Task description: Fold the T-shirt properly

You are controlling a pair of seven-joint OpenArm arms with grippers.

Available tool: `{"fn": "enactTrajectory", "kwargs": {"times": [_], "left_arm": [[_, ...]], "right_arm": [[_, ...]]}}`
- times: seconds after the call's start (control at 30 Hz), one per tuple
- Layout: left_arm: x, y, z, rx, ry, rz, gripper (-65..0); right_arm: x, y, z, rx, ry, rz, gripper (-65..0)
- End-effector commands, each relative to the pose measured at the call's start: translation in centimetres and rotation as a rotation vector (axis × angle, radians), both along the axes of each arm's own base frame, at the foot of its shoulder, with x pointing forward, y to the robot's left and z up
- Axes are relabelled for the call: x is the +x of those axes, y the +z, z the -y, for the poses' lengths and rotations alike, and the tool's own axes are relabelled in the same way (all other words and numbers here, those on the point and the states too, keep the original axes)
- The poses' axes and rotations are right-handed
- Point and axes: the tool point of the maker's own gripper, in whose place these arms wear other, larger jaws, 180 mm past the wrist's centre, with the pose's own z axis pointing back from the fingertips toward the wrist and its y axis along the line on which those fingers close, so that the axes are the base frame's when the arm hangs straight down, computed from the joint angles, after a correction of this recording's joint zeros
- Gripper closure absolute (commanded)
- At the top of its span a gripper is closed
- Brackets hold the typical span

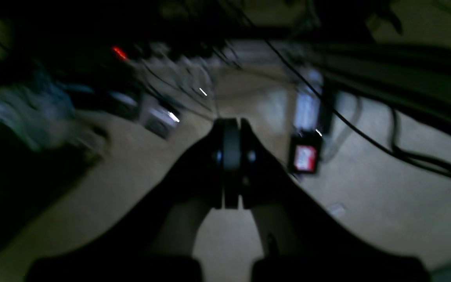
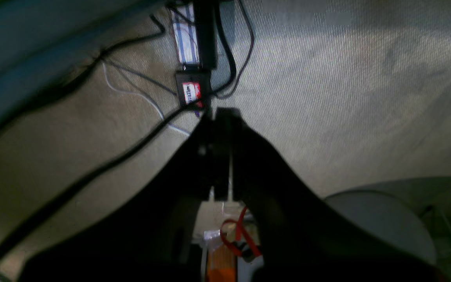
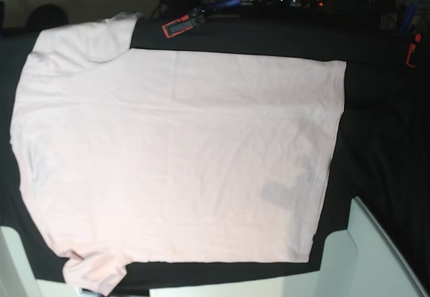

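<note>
The pale pink T-shirt [image 3: 181,156] lies spread flat, plain side up, on the black cloth of the table [image 3: 383,129]. Its sleeves are at the upper left and lower left, its straight hem at the right. Both grippers show in part at the top edge of the base view. In the blurred left wrist view, my left gripper [image 1: 231,125] is shut with nothing between its fingers, hanging over carpeted floor. My right gripper [image 2: 221,113] is likewise shut and empty over the same floor. The T-shirt appears in neither wrist view.
A red-and-black handheld device [image 3: 181,25] lies at the table's back edge by the upper sleeve. A small red item [image 3: 411,52] sits far right. White robot parts [image 3: 376,257] fill the front corners. Cables and a black box with a red label [image 2: 191,92] lie on the floor.
</note>
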Motion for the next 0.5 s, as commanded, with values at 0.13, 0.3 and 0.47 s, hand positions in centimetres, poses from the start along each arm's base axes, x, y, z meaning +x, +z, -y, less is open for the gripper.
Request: {"fn": "enactTrajectory", "kwargs": {"times": [0.13,0.3,0.47], "left_arm": [[-0.7,1.8,-2.6,0.048,-0.030,0.050,0.0],[-1.5,2.2,-2.9,0.054,-0.038,0.048,0.0],[-3.6,3.2,-2.9,0.057,-0.054,0.037,0.0]], "right_arm": [[-1.9,1.2,1.8,-0.036,-0.002,0.054,0.0],[-2.0,2.1,1.8,-0.041,-0.002,0.098,0.0],[-3.7,2.5,1.7,-0.040,-0.003,0.081,0.0]]}}
